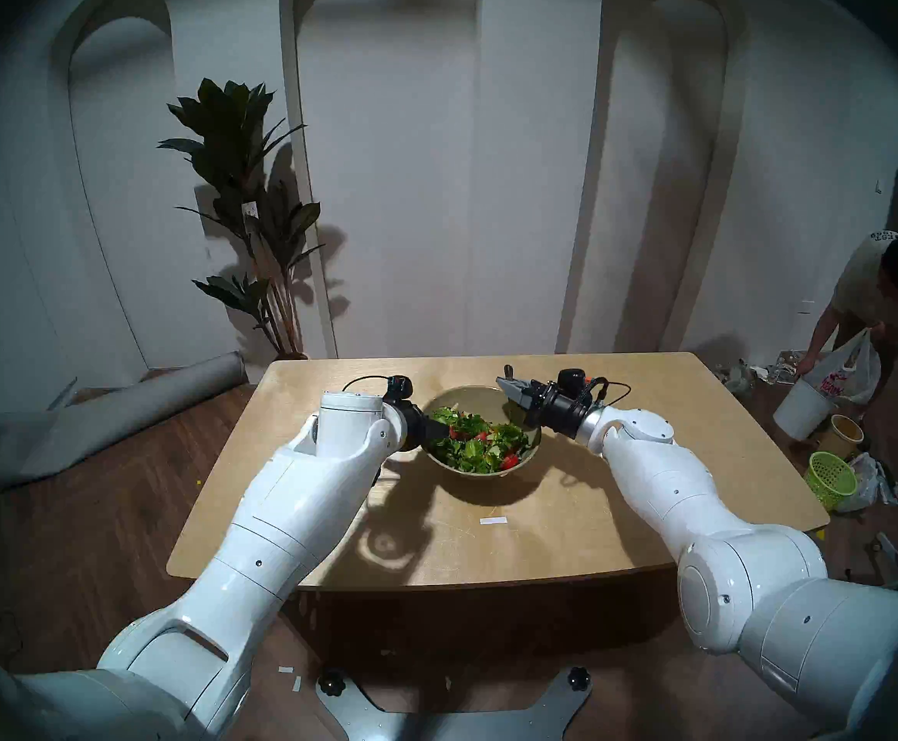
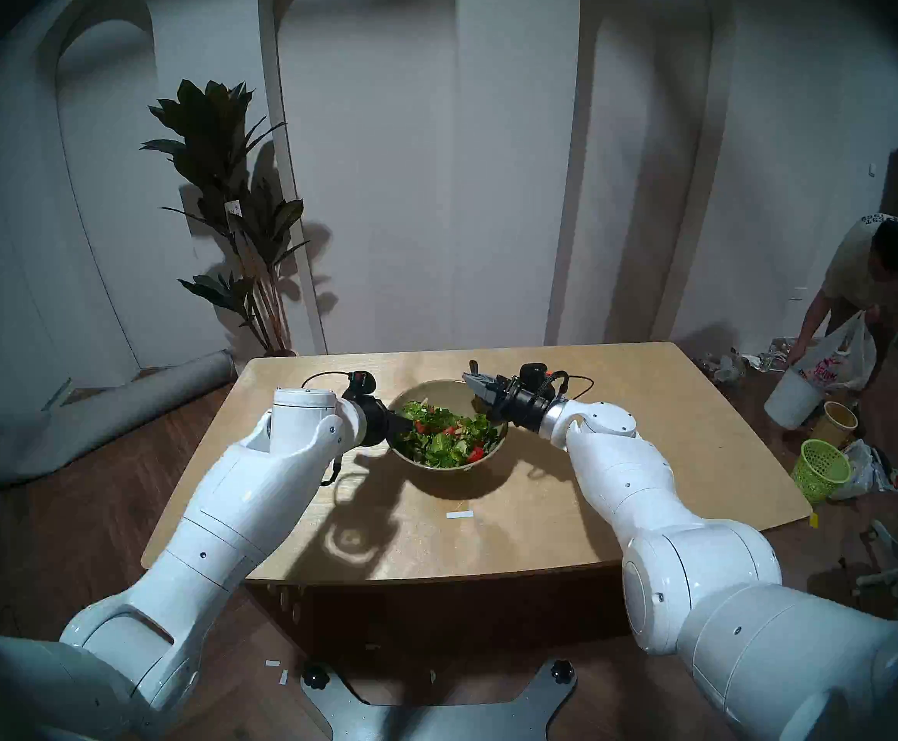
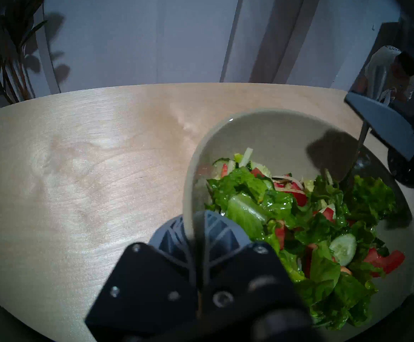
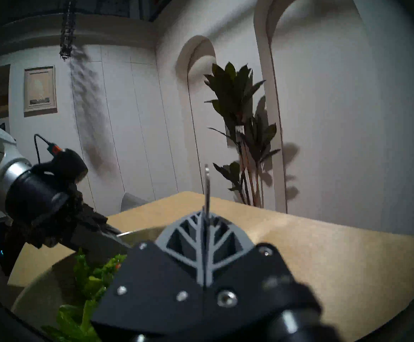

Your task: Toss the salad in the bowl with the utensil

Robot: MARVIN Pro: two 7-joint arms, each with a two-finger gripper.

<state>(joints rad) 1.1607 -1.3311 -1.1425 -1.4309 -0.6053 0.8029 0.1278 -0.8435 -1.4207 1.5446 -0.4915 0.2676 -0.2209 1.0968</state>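
Though the spoon's [image 3: 358,149] head is buried in the salad [image 3: 299,223] and cannot be seen, its thin handle rises to the right gripper [image 4: 204,218], whose jaws are clamped on it above the bowl's [image 1: 481,470] far right side. The left gripper [image 3: 196,225] is pinched shut on the bowl's left rim, its fingertips hidden from the head views by the wrist. The bowl sits mid-table [image 1: 676,403], well clear of every edge, with bare wood all around it.
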